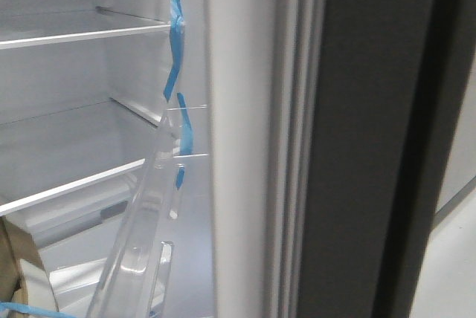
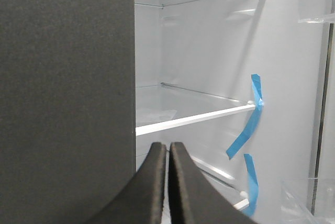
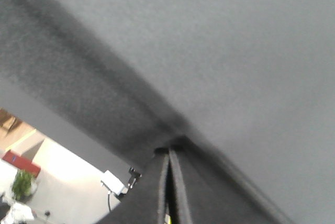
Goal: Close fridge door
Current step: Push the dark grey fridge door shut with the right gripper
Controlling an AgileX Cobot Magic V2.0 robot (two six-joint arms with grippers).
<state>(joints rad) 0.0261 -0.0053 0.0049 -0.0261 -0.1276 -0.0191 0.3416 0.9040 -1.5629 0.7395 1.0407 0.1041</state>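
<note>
The fridge door (image 1: 372, 147) stands open, edge-on in the front view: matte dark grey outside, with a ribbed white gasket (image 1: 297, 147) and white inside. A clear plastic bin (image 1: 141, 251) hangs on its inner side below blue tape strips (image 1: 176, 36). My right gripper (image 3: 168, 152) is shut and empty, its tips against the door's dark grey outer face (image 3: 235, 51). My left gripper (image 2: 168, 146) is shut and empty, facing the open fridge's white shelves (image 2: 193, 119), beside a dark grey panel (image 2: 63, 88). Neither gripper shows in the front view.
White shelves (image 1: 82, 34) line the fridge interior. A brown roll-like object (image 1: 18, 273) with blue tape sits at the bottom left. Clear door bins (image 2: 306, 200) show at the edge of the left wrist view. Past the door, a light floor with a white box (image 3: 112, 182) and a plant (image 3: 22, 183).
</note>
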